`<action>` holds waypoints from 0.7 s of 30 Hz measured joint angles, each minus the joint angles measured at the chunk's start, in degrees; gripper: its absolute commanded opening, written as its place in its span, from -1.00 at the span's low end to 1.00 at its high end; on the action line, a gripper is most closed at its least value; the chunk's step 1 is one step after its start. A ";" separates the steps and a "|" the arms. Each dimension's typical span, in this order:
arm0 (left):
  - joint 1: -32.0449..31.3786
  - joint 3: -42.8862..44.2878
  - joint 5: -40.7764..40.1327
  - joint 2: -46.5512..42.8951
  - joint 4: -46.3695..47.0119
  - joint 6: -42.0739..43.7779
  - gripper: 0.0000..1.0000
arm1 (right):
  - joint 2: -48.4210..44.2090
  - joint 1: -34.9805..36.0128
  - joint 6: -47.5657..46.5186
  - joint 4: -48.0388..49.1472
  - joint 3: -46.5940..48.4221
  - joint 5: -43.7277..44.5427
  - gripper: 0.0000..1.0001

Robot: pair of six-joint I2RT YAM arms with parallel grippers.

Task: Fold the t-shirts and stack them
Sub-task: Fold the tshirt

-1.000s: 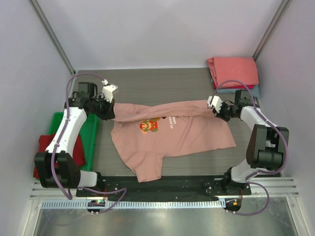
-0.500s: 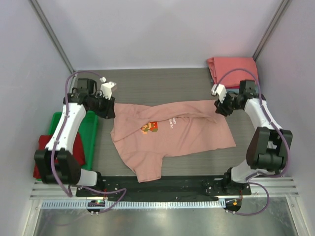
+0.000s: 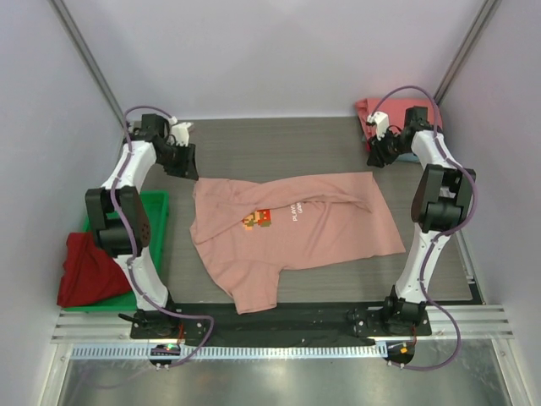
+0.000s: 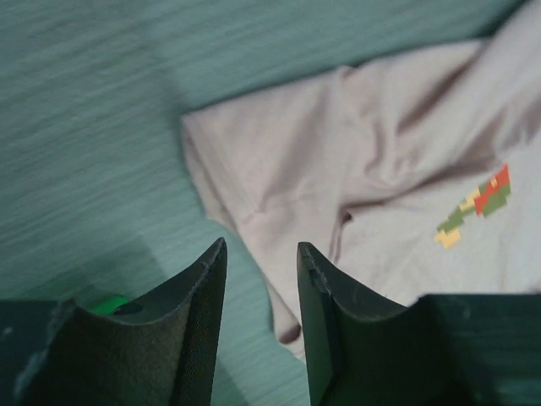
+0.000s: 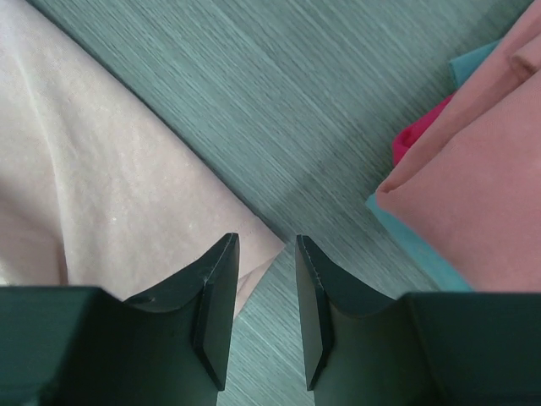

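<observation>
At the far end of the table (image 3: pixel 279 144), left gripper (image 3: pixel 183 161) and right gripper (image 3: pixel 378 156) are pulling back open and empty, having just dropped the dusty-pink t-shirt (image 3: pixel 313 228), now lying mid-table awaiting its next fold.

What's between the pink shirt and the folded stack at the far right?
Only bare table separates the pink shirt from the stack. The right wrist view shows it, with the open right gripper hovering above.

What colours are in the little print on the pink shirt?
Red, green and yellow pixel print, clearest from the left wrist.
</observation>
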 measured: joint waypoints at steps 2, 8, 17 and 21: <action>1.22 2.71 0.02 2.86 0.44 -0.72 -0.15 | 1.33 -0.02 0.46 -1.18 1.14 0.07 -0.22; 2.58 8.41 0.22 7.91 0.96 -1.79 -0.13 | 1.70 -0.09 -0.68 -5.44 1.77 1.57 -0.21; 2.19 9.73 1.97 11.13 1.31 -2.23 -0.11 | 2.12 -0.17 -3.52 -9.01 1.84 3.65 -0.20; 1.95 9.73 2.03 11.93 1.29 -2.23 -0.10 | 4.48 -0.24 -3.52 -9.79 2.89 3.93 -0.20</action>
